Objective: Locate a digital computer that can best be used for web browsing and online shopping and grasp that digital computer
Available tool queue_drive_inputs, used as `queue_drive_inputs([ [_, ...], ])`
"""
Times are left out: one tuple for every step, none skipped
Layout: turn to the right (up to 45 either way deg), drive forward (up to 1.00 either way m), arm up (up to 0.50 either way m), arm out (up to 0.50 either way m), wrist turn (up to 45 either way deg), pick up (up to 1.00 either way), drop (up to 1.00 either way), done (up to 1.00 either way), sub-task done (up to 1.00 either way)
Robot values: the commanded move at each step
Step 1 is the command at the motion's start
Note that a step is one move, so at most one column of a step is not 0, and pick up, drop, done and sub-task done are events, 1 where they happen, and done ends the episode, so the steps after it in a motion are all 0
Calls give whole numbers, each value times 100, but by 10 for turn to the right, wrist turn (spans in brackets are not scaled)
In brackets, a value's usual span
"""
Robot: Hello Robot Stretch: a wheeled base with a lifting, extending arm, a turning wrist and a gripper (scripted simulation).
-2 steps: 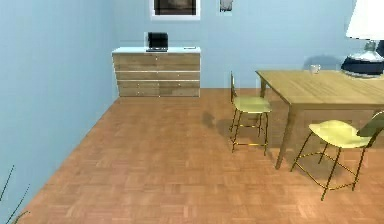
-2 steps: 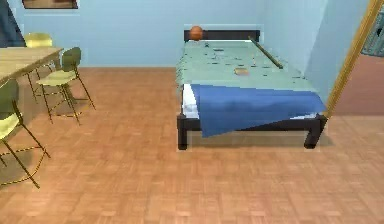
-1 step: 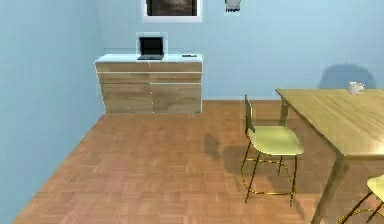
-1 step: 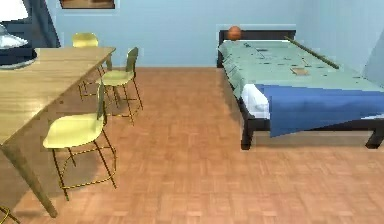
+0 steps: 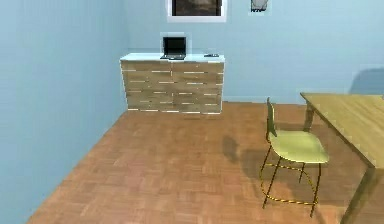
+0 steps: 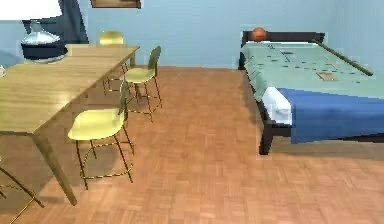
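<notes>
A small dark laptop (image 5: 174, 46) stands with its lid up on a wooden dresser (image 5: 172, 86) against the far wall in the forward view, left of the middle. A small dark item (image 5: 211, 55) lies on the dresser top to the laptop's right.
A wooden table (image 5: 352, 125) with a yellow chair (image 5: 291, 148) stands at the forward view's right. In the arm side view the table (image 6: 50, 90) carries a lamp (image 6: 43, 40), with yellow chairs (image 6: 100, 125) beside it. A bed (image 6: 310, 85) with a blue cover stands at right. Open wood floor lies between.
</notes>
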Motion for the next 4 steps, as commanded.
queue_drive_inputs([
  [0, 80, 0, 0, 0, 0, 0, 0, 0],
  [-90, 0, 0, 0, 0, 0, 0, 0, 0],
  [0, 30, 0, 0, 0, 0, 0, 0, 0],
  [120, 0, 0, 0, 0, 0, 0, 0, 0],
])
